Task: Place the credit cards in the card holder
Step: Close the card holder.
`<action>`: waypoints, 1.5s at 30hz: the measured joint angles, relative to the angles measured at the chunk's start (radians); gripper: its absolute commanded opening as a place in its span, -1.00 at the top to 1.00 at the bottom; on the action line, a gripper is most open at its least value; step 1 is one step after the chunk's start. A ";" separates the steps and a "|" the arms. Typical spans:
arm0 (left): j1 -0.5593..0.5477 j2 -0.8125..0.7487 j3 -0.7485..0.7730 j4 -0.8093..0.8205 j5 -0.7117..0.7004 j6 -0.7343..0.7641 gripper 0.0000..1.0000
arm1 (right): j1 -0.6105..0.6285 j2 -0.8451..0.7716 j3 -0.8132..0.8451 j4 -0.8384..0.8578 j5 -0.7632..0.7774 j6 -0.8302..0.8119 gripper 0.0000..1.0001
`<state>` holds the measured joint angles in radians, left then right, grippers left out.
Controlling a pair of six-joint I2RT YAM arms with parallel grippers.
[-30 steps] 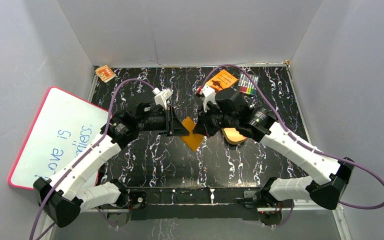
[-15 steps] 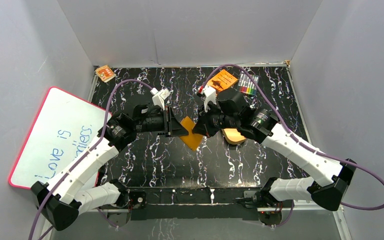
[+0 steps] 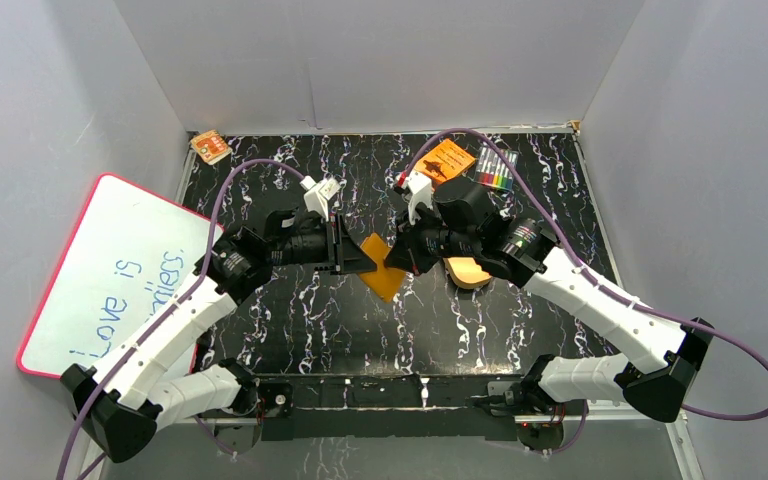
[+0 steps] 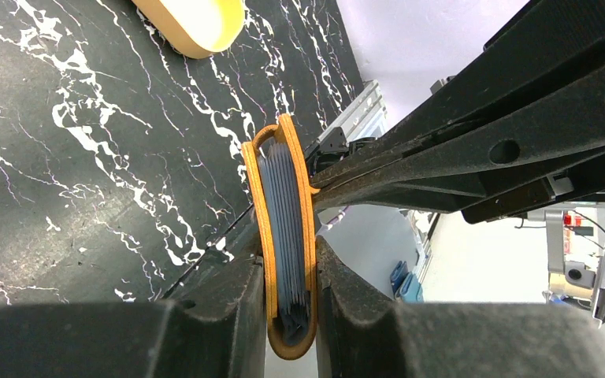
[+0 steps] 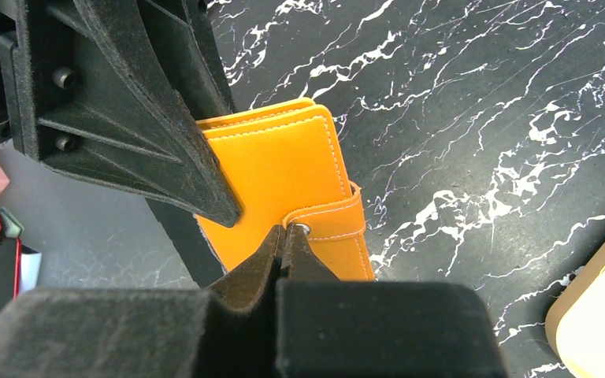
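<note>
The orange card holder (image 3: 384, 275) hangs folded above the table's middle, with my left gripper (image 3: 358, 254) shut on it. In the left wrist view its fold (image 4: 291, 344) sits between my fingers (image 4: 228, 299). The blue-grey edges of the credit cards (image 4: 287, 213) are stacked inside it. My right gripper (image 5: 286, 230) is shut, and its tips touch the metal stud of the holder's strap (image 5: 332, 224), which lies across the orange cover (image 5: 276, 161). The same right gripper (image 3: 397, 258) meets the holder from the right in the top view.
A gold oval tray (image 3: 467, 271) lies under the right arm. An orange book (image 3: 445, 160) and a pack of markers (image 3: 497, 168) are at the back. A small orange block (image 3: 210, 147) sits in the back left corner. A whiteboard (image 3: 110, 270) leans at the left.
The left arm's elbow has drifted slightly left. Both grippers and the card holder stay as they were.
</note>
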<state>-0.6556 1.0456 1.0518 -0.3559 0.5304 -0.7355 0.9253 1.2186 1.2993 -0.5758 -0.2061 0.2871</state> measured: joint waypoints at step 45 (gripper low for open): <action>-0.027 -0.324 -0.094 0.358 0.368 0.173 1.00 | 0.046 -0.321 -0.137 0.259 -0.338 0.095 -0.70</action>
<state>-0.6827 0.7212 0.9582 0.0019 0.8980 -0.5622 0.9710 0.8975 1.1622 -0.3172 -0.5446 0.3818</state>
